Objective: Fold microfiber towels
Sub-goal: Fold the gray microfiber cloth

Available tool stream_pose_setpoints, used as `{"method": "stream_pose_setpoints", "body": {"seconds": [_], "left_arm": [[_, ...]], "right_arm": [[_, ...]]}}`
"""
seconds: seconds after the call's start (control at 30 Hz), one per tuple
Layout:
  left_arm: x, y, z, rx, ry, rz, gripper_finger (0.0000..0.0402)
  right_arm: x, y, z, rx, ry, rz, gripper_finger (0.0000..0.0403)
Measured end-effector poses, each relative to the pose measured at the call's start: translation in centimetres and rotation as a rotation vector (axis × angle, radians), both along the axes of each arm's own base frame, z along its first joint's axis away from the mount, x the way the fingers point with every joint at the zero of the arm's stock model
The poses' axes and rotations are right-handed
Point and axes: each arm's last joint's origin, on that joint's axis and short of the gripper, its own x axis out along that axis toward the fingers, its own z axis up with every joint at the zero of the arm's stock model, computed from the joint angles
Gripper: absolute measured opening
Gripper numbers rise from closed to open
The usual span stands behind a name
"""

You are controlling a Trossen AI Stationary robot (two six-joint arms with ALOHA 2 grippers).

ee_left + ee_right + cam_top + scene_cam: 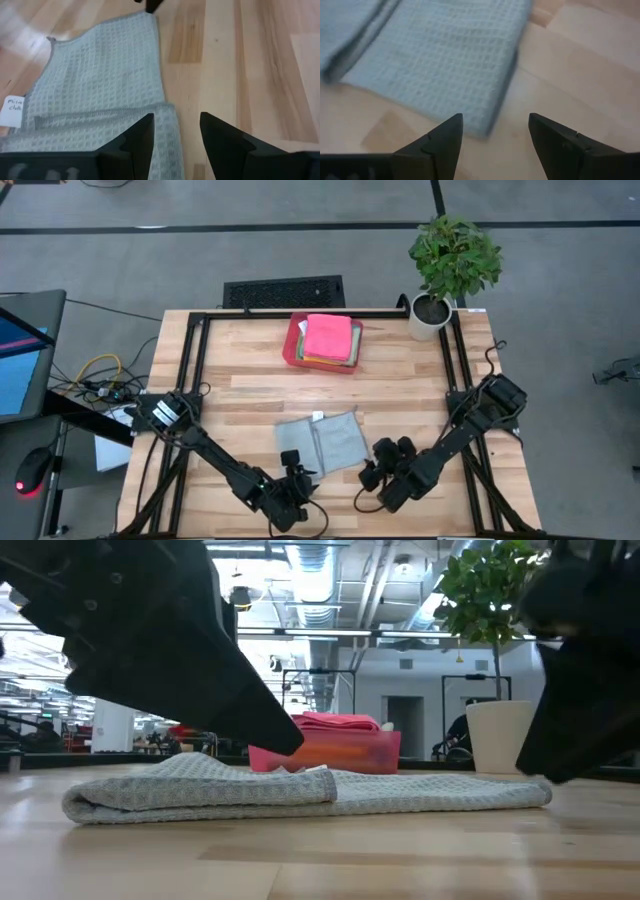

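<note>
A grey microfiber towel [322, 442] lies flat on the wooden table, one side strip folded over onto itself [200, 795], with a white label [14, 107] at its edge. My left gripper [177, 132] hovers open over the towel's near left corner [167, 125]. My right gripper [495, 132] hovers open just off its near right corner [482, 127]. Neither has anything between its fingers. More folded towels, a pink one [328, 335] on top, are stacked in the red tray [292, 345].
The red tray stands toward the table's far side, behind the grey towel. A potted plant [450, 265] in a white pot stands at the far right corner. Bare wood lies on either side of the towel and along the near edge [400, 860].
</note>
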Motion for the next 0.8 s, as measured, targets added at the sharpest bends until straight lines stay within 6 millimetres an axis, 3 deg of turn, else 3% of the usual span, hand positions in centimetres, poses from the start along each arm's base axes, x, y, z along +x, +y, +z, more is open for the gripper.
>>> {"method": "stream_pose_setpoints", "body": {"seconds": [0.27,0.47,0.57,0.8], "left_arm": [[-0.1,0.2,-0.3,0.009,0.004,0.01,0.0154],[-1.0,1.1,-1.9,-0.034,0.036,0.038,0.0154],[-1.2,1.3,-2.2,-0.041,0.041,0.043,0.0154],[-0.8,1.9,-2.3,-0.05,0.048,0.044,0.0154]], "right_arm": [[-0.4,-0.6,-1.6,0.045,-0.065,-0.01,0.0255],[-0.2,-1.2,-2.1,0.065,-0.099,-0.03,0.0244],[0.0,-1.3,-2.2,0.064,-0.086,-0.011,0.021],[0.4,-1.7,-2.3,0.067,-0.071,0.005,0.0087]]}}
